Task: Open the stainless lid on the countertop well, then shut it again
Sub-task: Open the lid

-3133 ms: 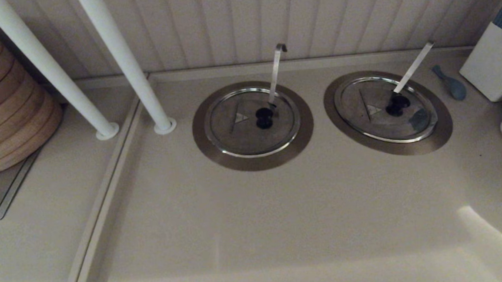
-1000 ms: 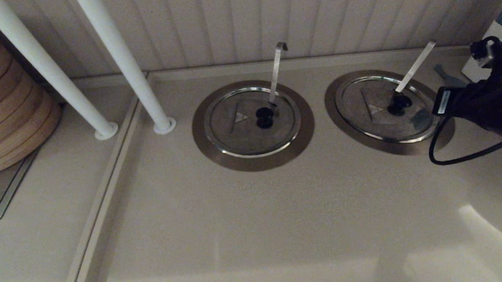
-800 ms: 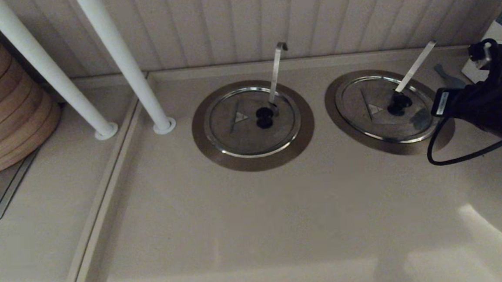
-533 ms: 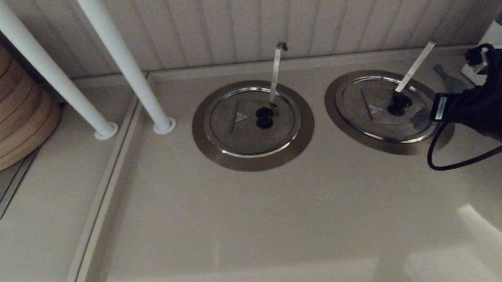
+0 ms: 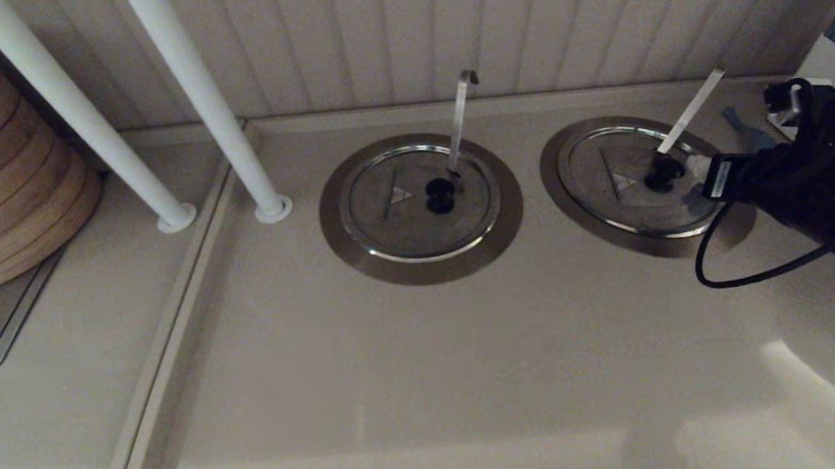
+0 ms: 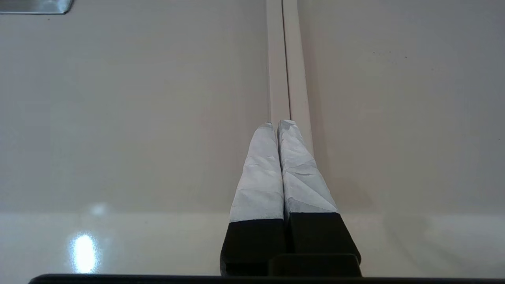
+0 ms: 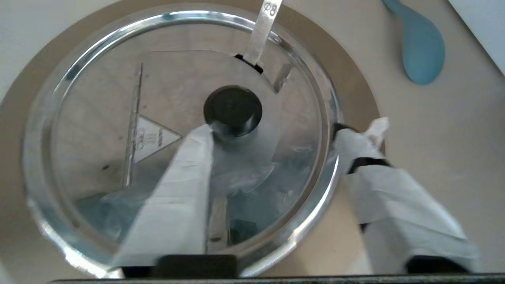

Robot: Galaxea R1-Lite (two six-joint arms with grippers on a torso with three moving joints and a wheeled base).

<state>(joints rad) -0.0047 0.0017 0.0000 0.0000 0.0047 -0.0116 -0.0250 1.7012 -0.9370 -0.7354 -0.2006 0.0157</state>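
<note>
Right wrist view: right gripper (image 7: 276, 130) spread wide over the stainless lid (image 7: 98, 118), holding nothing. 1 taped finger (image 7: 181, 185) has its tip right at the black knob (image 7: 232, 111); the other sits out past the lid's rim, over the brown flange of the countertop well (image 7: 355, 94).

Risk, as I read it: jaws aren't centred on the knob, so closing now likely pinches air or clips 1 side only and slips off. The ladle handle (image 7: 263, 31) pokes up through the slot just beyond the knob, and a sloppy reach could knock it.

Head view: lid lies flat and shut on the right-hand well, far side of the counter, w/ the gripper coming in from its right, just above the right half. 2nd lid (image 5: 419, 202) to the left, untouched. Left gripper (image 6: 281, 130) parked over bare counter, fingers pressed together.
</note>
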